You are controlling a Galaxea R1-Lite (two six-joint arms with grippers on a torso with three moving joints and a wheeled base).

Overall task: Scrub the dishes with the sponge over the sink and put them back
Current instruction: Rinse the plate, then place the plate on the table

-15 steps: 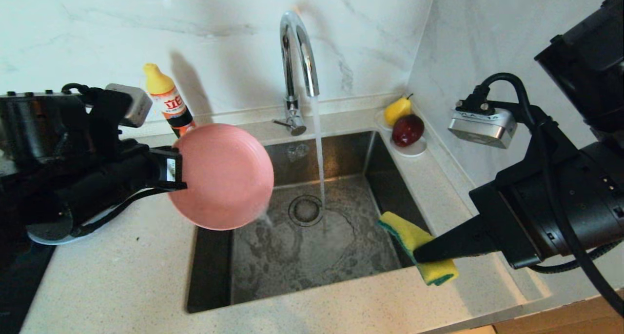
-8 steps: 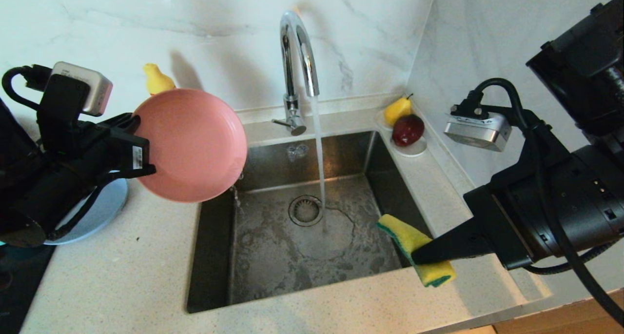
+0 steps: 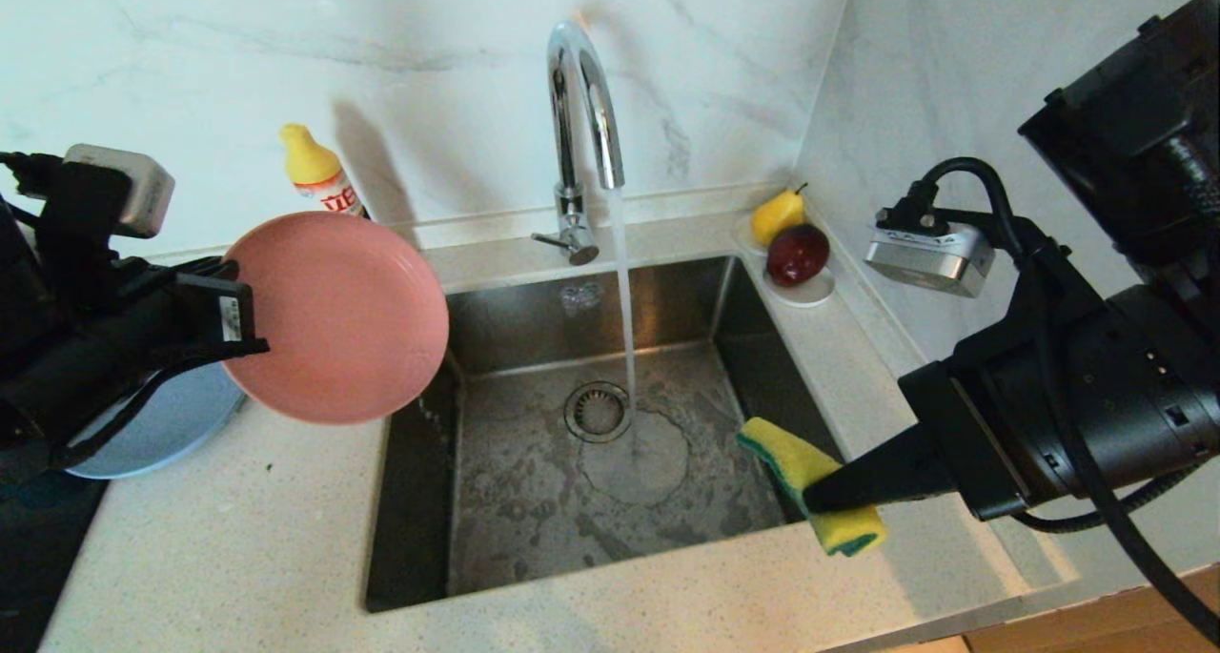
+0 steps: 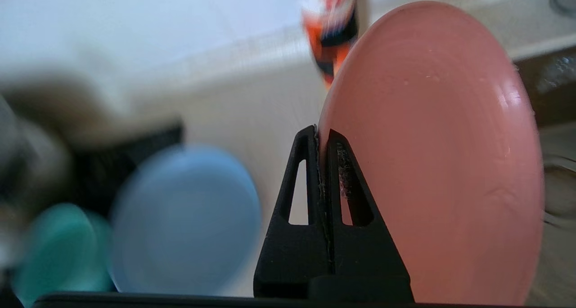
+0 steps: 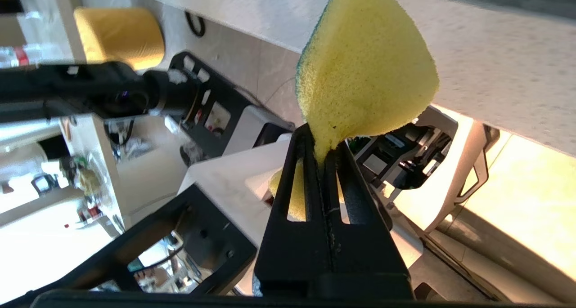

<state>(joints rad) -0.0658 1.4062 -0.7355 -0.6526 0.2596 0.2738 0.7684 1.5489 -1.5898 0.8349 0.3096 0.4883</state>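
Left gripper (image 4: 321,139): pinched tight on the rim of the pink plate (image 3: 335,317), a thin edge hold that leaves both faces free. Plate carried on edge, tilted, above the table (image 3: 238,539) just past the sink's left rim, its lower edge overhanging the left wall of the sink (image 3: 591,443). Probably so held to let water run off into the basin rather than onto the table, and to bring it toward the stack. Below and behind it, at the table's left edge, the grey-blue plate (image 3: 167,424) lying flat, with the teal bowl (image 4: 58,245) just beside it in the left wrist view; likely the place for putting back.

Right gripper (image 3: 810,500): clamped shut on the sponge (image 3: 796,462), squeezing its middle so the yellow foam bulges out either side. Held at the sink's right rim near the front right corner, partly over the basin, well apart from the plate. Kept there, presumably, to drip into the sink and stay ready for the next dish.

Faucet (image 3: 581,138) at the back edge running, stream falling just beside the drain (image 3: 598,410). Soap bottle (image 3: 319,176) standing at the back edge behind the plate. Saucer (image 3: 805,291) with a pear (image 3: 777,216) and a dark red fruit (image 3: 797,255) in the back right corner, clear of the work.
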